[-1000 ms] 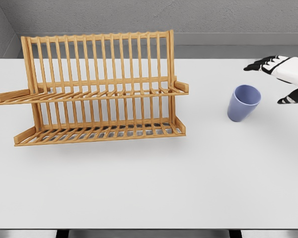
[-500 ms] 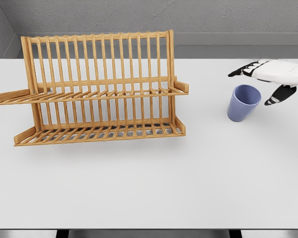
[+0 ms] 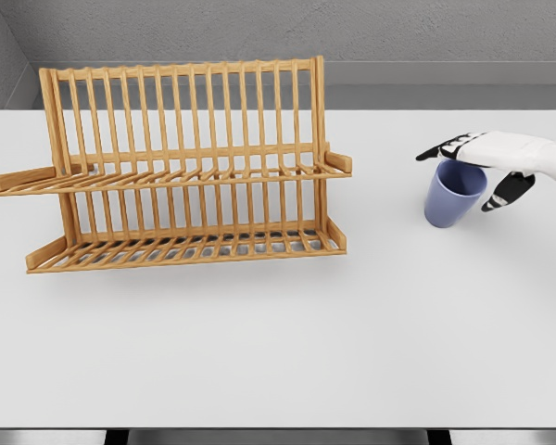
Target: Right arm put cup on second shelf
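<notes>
On the white counter (image 3: 278, 352), the blue cup (image 3: 452, 195) stands upright, well to the right of the wooden rack (image 3: 181, 167). The right robot hand (image 3: 486, 162) sits over the cup's far rim, fingers spread apart and gripping nothing, thumb just right of the cup. The rack's two shelves are left of the cup.
</notes>
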You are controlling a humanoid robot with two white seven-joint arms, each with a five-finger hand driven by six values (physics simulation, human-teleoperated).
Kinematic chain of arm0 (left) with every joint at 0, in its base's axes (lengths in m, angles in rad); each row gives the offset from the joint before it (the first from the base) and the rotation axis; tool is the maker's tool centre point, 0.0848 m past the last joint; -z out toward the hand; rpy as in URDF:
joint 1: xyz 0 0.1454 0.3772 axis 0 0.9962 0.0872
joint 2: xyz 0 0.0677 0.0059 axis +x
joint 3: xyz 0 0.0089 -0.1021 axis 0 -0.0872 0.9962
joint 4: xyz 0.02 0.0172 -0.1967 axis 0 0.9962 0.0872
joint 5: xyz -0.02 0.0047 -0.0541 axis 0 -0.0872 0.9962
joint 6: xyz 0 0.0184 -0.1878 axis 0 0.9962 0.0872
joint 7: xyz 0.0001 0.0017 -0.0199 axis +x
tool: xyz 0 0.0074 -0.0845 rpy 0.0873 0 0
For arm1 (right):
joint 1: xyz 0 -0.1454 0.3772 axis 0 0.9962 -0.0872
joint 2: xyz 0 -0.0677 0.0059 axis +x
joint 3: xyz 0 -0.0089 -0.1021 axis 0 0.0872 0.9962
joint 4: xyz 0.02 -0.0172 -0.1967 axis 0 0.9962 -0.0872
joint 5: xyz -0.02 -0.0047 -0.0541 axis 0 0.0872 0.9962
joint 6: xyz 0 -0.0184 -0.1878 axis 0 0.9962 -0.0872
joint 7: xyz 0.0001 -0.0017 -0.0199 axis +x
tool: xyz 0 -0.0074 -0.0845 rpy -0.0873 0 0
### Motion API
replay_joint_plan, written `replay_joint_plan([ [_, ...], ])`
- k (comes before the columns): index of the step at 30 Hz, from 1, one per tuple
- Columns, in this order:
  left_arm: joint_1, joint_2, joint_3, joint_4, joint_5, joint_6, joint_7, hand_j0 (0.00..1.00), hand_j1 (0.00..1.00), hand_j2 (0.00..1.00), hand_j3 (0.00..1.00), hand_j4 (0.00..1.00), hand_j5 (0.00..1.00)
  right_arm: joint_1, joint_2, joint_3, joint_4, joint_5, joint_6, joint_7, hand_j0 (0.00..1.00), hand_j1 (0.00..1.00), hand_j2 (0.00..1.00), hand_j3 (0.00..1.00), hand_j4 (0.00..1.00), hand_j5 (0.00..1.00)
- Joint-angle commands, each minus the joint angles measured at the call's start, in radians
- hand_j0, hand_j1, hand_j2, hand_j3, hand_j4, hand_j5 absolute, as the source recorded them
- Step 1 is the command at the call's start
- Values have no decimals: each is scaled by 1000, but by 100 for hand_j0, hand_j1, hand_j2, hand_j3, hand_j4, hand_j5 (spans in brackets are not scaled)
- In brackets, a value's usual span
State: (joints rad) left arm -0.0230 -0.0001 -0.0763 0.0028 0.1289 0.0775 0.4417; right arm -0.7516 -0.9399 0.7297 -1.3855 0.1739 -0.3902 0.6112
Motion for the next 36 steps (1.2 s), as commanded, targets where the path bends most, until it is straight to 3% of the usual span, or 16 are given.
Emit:
replay_joint_plan([
  [1, 0, 0, 0, 0, 0, -1, 0, 100, 100, 100, 100, 100, 100, 0, 4, 10, 13, -4, 2, 0, 100, 100, 100, 100, 100, 100],
  [12, 0, 0, 0, 0, 0, -1, 0, 100, 100, 100, 100, 100, 100, -17, 38, 25, 66, -4, 1, 0, 100, 100, 100, 100, 100, 100],
  [25, 0, 0, 0, 0, 0, 1, 0, 100, 100, 100, 100, 100, 100, -18, 38, 40, 80, -4, 2, 0, 100, 100, 100, 100, 100, 100],
  [29, 0, 0, 0, 0, 0, -1, 0, 100, 100, 100, 100, 100, 100, -18, 38, 45, 91, -2, 2, 0, 90, 90, 90, 90, 90, 90],
  [30, 0, 0, 0, 0, 0, 1, 0, 100, 100, 100, 100, 100, 100, -20, 38, 46, 92, -2, 2, 0, 83, 83, 83, 83, 83, 83],
  [36, 0, 0, 0, 0, 0, 1, 0, 100, 100, 100, 100, 100, 100, -26, 38, 45, 92, -2, 1, 0, 75, 75, 75, 75, 75, 75],
])
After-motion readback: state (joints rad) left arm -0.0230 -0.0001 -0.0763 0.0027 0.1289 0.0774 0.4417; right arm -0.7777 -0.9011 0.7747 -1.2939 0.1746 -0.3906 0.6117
